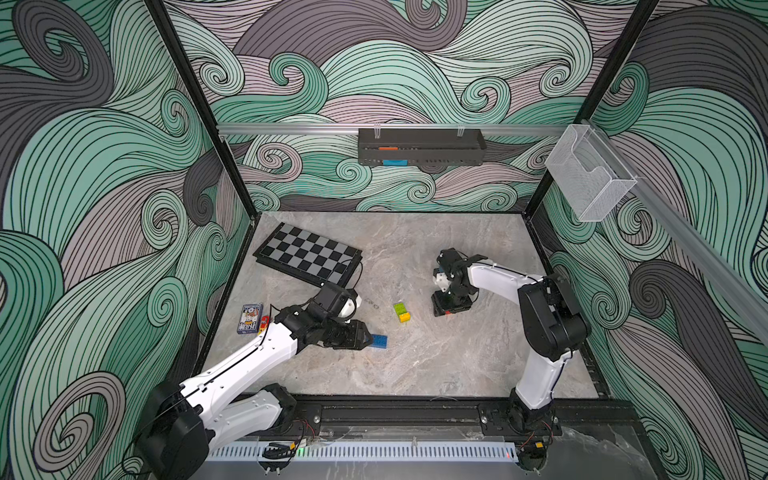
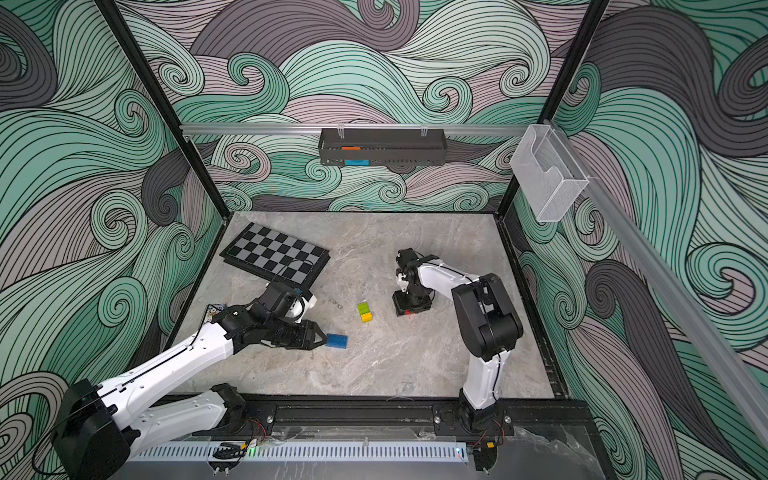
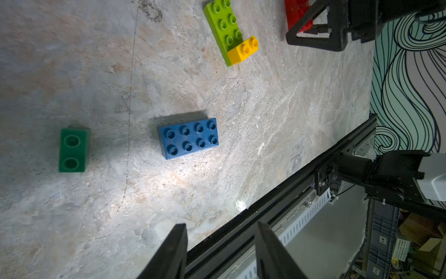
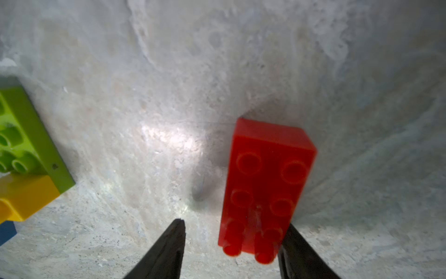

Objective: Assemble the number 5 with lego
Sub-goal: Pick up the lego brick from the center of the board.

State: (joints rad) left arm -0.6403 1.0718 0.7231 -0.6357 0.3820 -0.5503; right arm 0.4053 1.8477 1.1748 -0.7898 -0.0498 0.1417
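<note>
**Red brick in the right jaws' mouth, blue brick just off the left**

Right gripper [image 4: 234,224] is low over the table, jaws spread. The red brick [image 4: 268,183] has its near end between them: one finger [image 4: 293,241] is right against its side, while the other stands clear with bare table in the gap. So no pinch. The brick lies flat, studs up, two by four, its long axis running straight out ahead of the jaws.

Over to the left gripper [image 3: 220,227], jaws apart with nothing between them. The blue brick [image 3: 188,138] lies out ahead of the fingertips and outside the gap. In both top views it sits just beside the tips. It is flat, studs up, two by four, with its long side turned broadside to the jaws.

Between the two grippers lies the lime green brick [image 3: 223,26], studs up, with the yellow brick [image 3: 243,49] seated on one end. From the right jaws it sits off to the side of the clear finger. The dark green brick [image 3: 72,151], two studs showing, lies apart, out to one side of the left jaws beyond the blue.

Writing? The patterned card box [image 1: 250,318] by the left arm carries print, too small to read.
</note>
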